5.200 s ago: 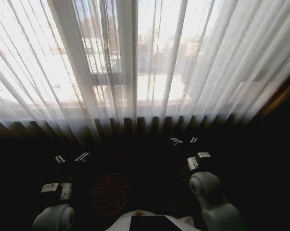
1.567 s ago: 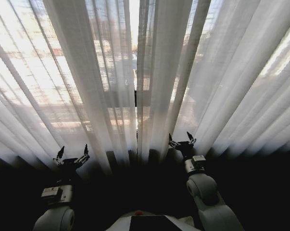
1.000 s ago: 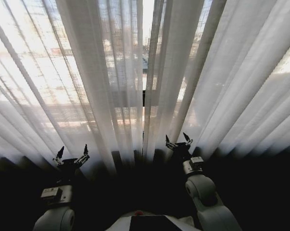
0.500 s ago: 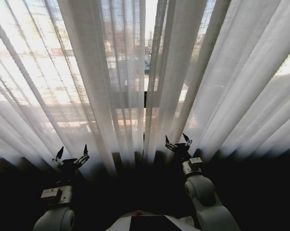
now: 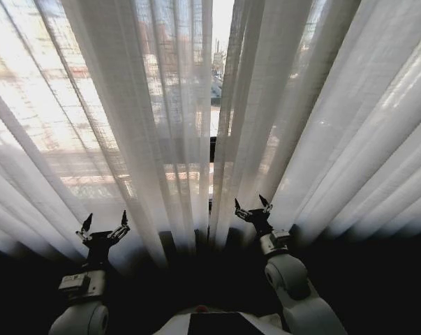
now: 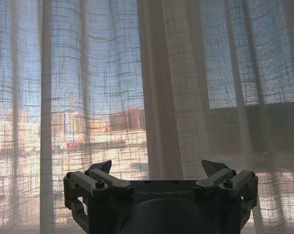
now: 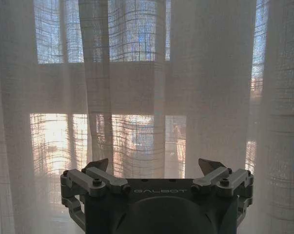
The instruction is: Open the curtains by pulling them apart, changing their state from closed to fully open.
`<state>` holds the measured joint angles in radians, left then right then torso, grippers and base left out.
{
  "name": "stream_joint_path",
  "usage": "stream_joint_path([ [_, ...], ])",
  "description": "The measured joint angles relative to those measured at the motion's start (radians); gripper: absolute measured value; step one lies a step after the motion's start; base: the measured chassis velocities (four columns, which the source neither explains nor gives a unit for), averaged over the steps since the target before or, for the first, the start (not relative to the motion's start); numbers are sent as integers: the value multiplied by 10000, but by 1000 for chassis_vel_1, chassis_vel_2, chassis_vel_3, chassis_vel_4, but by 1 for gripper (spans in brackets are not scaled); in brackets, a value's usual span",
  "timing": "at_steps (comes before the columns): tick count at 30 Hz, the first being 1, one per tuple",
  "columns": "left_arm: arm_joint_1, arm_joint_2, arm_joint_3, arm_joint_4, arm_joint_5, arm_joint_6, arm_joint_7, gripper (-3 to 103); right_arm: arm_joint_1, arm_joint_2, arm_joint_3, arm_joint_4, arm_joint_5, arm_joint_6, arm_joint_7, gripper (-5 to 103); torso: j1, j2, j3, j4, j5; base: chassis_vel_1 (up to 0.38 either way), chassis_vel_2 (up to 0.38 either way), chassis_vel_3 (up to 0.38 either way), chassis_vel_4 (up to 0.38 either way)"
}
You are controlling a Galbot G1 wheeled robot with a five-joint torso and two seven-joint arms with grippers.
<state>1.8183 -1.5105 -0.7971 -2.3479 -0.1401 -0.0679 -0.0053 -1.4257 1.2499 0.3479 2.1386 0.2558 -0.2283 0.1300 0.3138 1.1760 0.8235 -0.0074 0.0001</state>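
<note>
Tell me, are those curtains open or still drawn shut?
Nearly shut. The curtains hang across the whole window, with a narrow slit at the middle. The left gripper and right gripper, both open, grip no fabric.

Your left arm reaches forward from its rounded grey shoulder at the lower left; its black two-fingered left gripper (image 5: 102,225) points ahead with both fingers spread wide, gripping nothing; your right arm extends from the pale grey joint at the lower right, angled slightly inward; its matching black right gripper (image 5: 252,205) sits farther forward, fingers likewise splayed apart and empty.
</note>
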Motion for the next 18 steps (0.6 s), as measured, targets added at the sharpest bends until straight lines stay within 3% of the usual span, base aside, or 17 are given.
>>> stream_joint_path([
  [18,37,-80,-158,-53,-43,-38,-7,100,2125,159,-643,-1870,178,-348,832,100,0,0,0,-3,0,0,0,0,0],
])
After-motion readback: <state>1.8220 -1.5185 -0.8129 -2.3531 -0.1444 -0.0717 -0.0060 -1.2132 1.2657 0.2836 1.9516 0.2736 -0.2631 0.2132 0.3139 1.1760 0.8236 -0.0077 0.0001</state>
